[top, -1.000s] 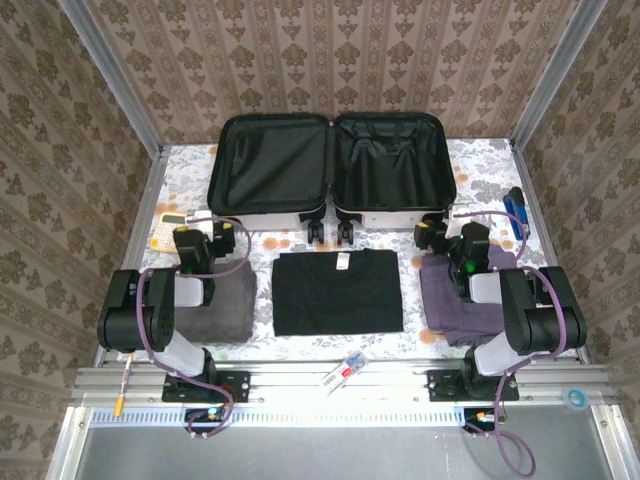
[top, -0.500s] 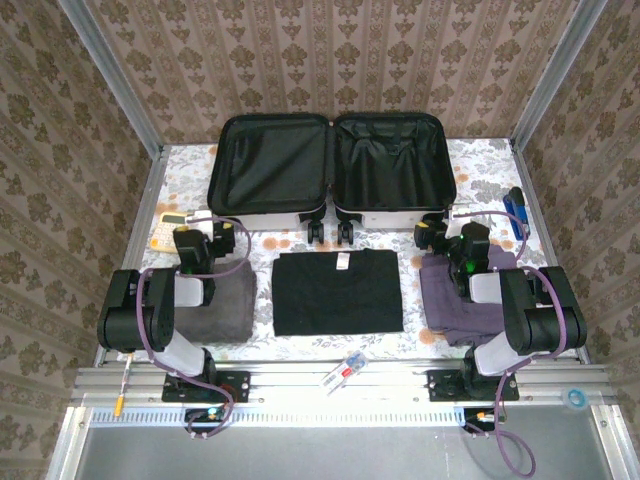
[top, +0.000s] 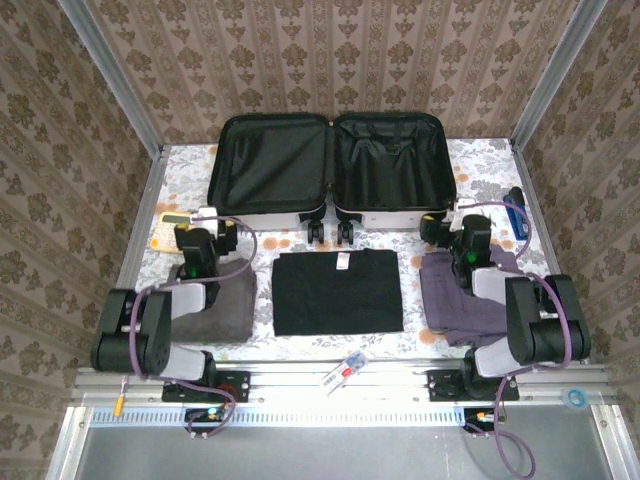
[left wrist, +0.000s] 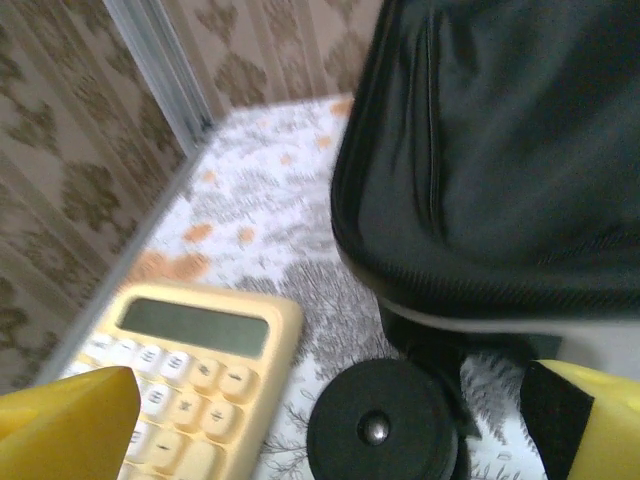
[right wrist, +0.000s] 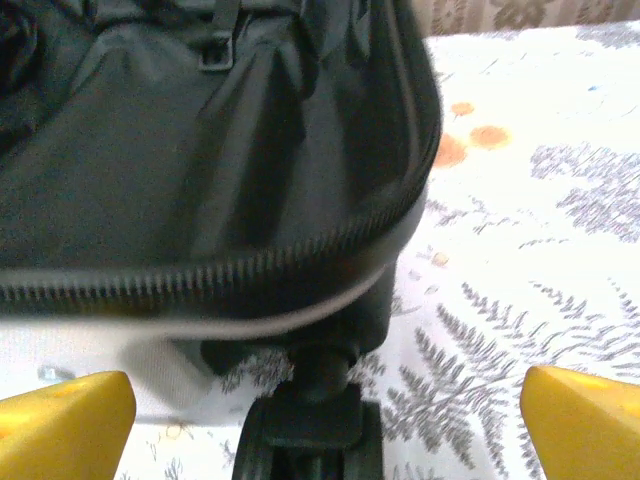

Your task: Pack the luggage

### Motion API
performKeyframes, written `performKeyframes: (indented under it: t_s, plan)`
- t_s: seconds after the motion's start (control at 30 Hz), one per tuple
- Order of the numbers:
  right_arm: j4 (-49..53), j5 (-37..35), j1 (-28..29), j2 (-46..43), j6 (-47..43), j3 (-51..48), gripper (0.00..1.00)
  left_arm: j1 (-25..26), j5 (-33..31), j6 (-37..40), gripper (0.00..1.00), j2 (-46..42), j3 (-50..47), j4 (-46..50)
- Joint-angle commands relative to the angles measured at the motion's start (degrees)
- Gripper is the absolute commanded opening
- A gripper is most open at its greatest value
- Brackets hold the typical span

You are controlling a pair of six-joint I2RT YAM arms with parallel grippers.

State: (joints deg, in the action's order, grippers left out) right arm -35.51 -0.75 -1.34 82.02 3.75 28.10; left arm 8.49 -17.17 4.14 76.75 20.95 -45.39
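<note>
With the luggage (top: 330, 165) lying open at the table's far middle and my left gripper (left wrist: 325, 425) and right gripper (right wrist: 320, 420) both spread wide, empty, I'd lower each squarely onto the folded clothes (top: 225, 305), pinching all layers

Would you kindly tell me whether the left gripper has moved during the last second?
Yes. In the top view the left gripper has risen a little, staying near the near edge of the luggage.
</note>
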Motion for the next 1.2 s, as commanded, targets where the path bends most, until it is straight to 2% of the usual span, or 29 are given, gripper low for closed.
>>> performKeyframes:
  t_s: [0.0, 0.13, 0.23, 0.47, 0.7, 0.83, 1.03, 1.17]
  plan:
    - [13.54, -4.14, -0.24, -7.79, 1.61, 6.07, 1.0, 2.19, -10.41, -2.7, 1.0, -11.96, 3.84, 10.32]
    - [29.5, -6.19, -0.15, -16.3, 3.87, 14.64, 1.0, 2.47, -7.91, -13.45, 1.0, -24.47, 13.55, 33.41]
    - [40.23, -7.59, -0.06, -19.85, 7.29, 21.55, 1.0, 3.24, -3.5, -18.48, 1.0, -27.5, 22.88, 48.36]
    - [53.78, -4.0, 0.59, -24.08, 11.38, 28.88, 1.0, 10.18, -5.68, -25.42, 1.0, -27.08, 38.05, 74.32]
    - [65.96, 0.51, 5.45, -23.92, 16.6, 30.2, 1.0, 16.58, 3.63, -38.1, 1.0, -19.06, 50.02, 101.45]
    - [71.46, 1.08, 11.7, -21.87, 20.68, 27.52, 0.96, 25.38, 4.78, -44.15, 0.99, -15.86, 49.55, 108.18]
    - [71.16, 1.04, 22.05, -17.56, 27.81, 21.51, 0.93, 35.25, 8.57, -52.54, 0.99, -10.65, 42.22, 105.67]
    - [71.32, 0.9, 27.37, -12.85, 30.88, 19.74, 0.9, 39.31, 10.07, -54.53, 1.0, -4.77, 40.45, 104.55]
